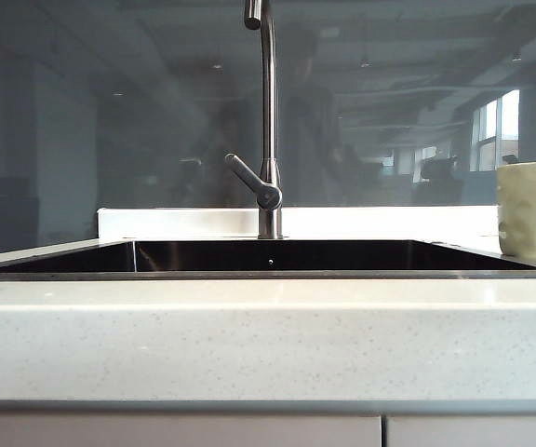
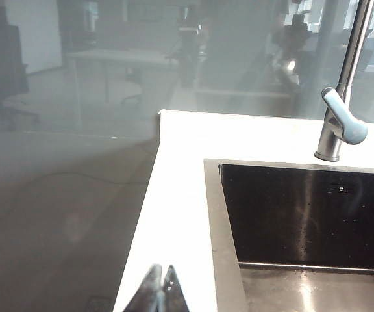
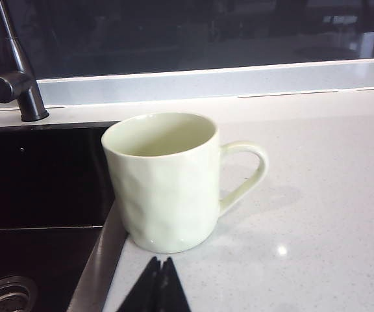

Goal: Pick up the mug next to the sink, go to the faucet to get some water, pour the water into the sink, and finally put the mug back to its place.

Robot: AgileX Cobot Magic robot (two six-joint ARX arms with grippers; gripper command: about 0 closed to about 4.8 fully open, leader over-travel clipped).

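Exterior view: the sink point(image 1: 63, 264) is a black basin with a thin metal rim, recessed in a white speckled counter point(image 1: 268, 345). The faucet point(image 1: 268, 140) stands upright behind the basin at mid-width, its lever angled up toward the left. The mug point(image 1: 532, 209) stands upright on the counter at the right edge of the view, just beside the sink's right end. Neither arm is visible here.

Left wrist view: the left gripper point(image 2: 160, 292) hangs above the counter strip beside the sink's point(image 2: 216, 214) left rim. Its fingertips are pressed together, clenched on nothing. The faucet point(image 2: 339, 123) rises at the far side of the basin.

Right wrist view: the right gripper point(image 3: 160, 289) sits just short of the mug point(image 3: 164, 188), not touching it. Its fingertips meet in a point, clenched and empty. The mug stands upright beside the sink point(image 3: 37, 182) rim, its handle pointing away from the basin. No liquid can be made out inside it. The faucet point(image 3: 18, 78) base shows behind the basin.
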